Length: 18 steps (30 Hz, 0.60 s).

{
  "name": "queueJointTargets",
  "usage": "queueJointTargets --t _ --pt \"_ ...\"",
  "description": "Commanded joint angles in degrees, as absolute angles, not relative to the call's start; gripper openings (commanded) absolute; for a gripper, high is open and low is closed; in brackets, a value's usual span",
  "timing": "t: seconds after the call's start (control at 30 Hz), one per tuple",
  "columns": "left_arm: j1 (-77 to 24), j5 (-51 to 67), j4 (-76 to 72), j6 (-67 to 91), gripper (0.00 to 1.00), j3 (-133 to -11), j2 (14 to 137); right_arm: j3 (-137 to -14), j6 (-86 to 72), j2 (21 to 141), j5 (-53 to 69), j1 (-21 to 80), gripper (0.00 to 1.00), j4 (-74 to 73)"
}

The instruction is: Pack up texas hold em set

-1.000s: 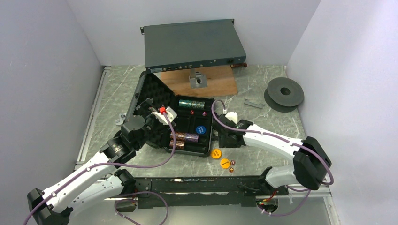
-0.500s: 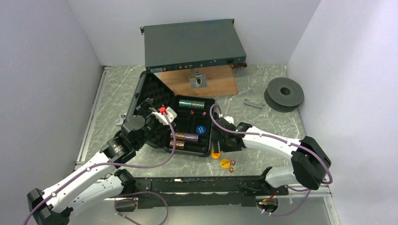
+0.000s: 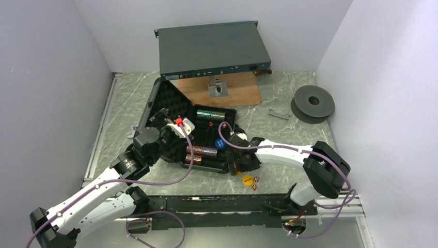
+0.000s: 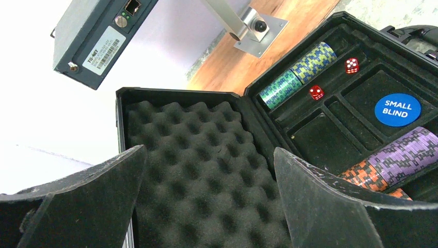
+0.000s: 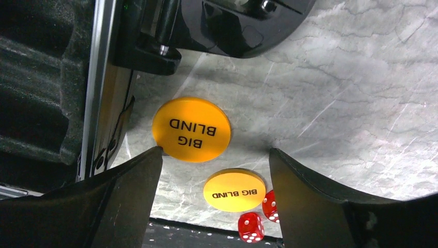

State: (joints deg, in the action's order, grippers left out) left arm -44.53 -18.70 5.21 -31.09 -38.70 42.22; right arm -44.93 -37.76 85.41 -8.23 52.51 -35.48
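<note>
Looking through your right wrist camera, you see the right gripper (image 5: 214, 155) with its fingers spread apart and nothing between them. It is poised over an orange BIG BLIND disc (image 5: 191, 129) that lies flat on the marble table (image 5: 361, 103), just beside the outer wall of the black case (image 3: 200, 133). One fingertip sits at that disc's rim; it may be touching, but the angle leaves this unclear. Nearer the arm bases lie a yellow BIG BLIND disc (image 5: 234, 191) and, just beside it, two red dice (image 5: 250, 226).

Your left gripper (image 4: 209, 155) is spread wide and empty, hanging over the foam-lined lid (image 4: 196, 119), which stands open. In the case tray you have a green chip stack (image 4: 297, 72) at the far side and a purple and orange chip stack (image 4: 392, 160) at the near side. A blue SMALL BLIND disc (image 4: 397, 109) lies between them, and two more red dice (image 4: 316, 92) lie beside the green stack.

Beyond the case are a grey-blue rack unit (image 3: 212, 49) and a wooden board (image 3: 237, 93), with a dark spool (image 3: 312, 103) well off to the right.
</note>
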Motion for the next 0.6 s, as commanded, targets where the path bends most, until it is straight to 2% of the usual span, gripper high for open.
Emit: queueJointTargets --t 0.0,0.37,0.57 --pt "-44.3 -17.8 4.4 -31.8 1.0 -39.3 41.9 -45.4 -37.5 89.2 -7.9 53.1 0.78 -28.5" --pt "-44.3 -17.8 4.3 -31.7 1.0 -39.2 42.1 -44.5 -37.2 89.9 -7.7 53.3 0.78 -24.2" --pt "-44.3 -18.1 4.2 -31.9 1.0 -39.1 42.1 -42.2 -38.1 86.2 -8.2 52.8 0.77 -22.2"
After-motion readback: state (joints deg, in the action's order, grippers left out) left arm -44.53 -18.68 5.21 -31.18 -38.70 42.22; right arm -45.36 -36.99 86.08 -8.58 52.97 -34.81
